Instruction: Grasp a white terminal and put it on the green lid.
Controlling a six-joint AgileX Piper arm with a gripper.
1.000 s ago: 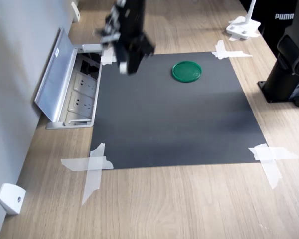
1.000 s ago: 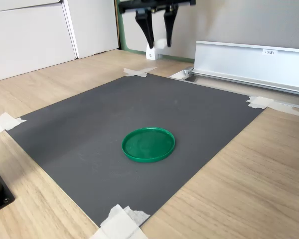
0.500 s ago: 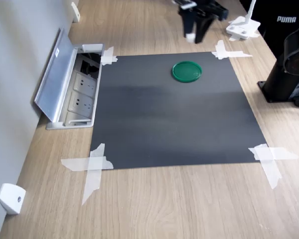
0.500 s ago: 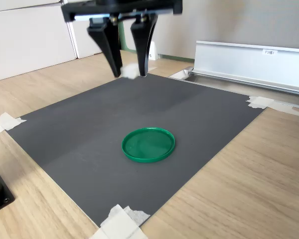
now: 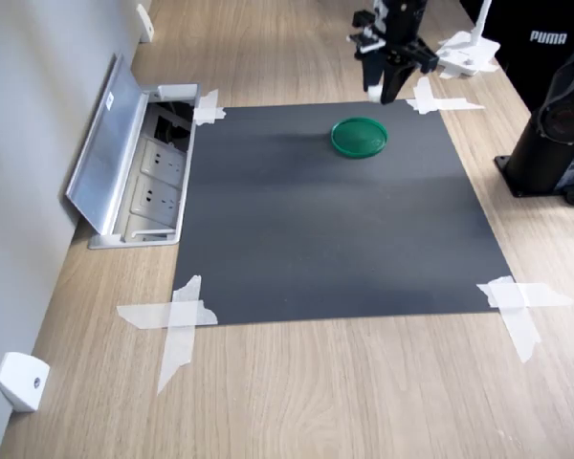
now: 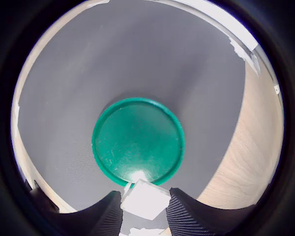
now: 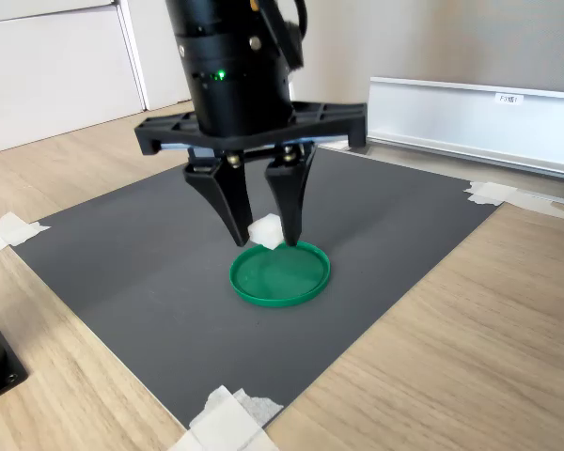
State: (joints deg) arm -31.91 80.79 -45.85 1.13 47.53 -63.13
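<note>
My gripper (image 7: 266,237) is shut on the white terminal (image 7: 266,230), a tiny white block pinched between the two black fingertips. It hangs just above the far edge of the green lid (image 7: 280,274), which lies flat on the black mat (image 7: 132,254). In the wrist view the terminal (image 6: 145,199) sits between the fingers, over the rim of the green lid (image 6: 137,141). In the first exterior view the gripper (image 5: 379,91) stands just behind the green lid (image 5: 359,137), and the terminal is barely visible.
An open socket box with a raised silver lid (image 5: 115,158) sits at the first exterior view's left. A white stand (image 5: 467,53) and a black base (image 5: 555,143) are at the first exterior view's right. Tape strips (image 5: 177,316) hold the mat corners. A white wedge (image 5: 21,381) lies near the front left.
The arm has carried the white terminal from the mat's corner by the socket box across to the green lid and come down close over it.
</note>
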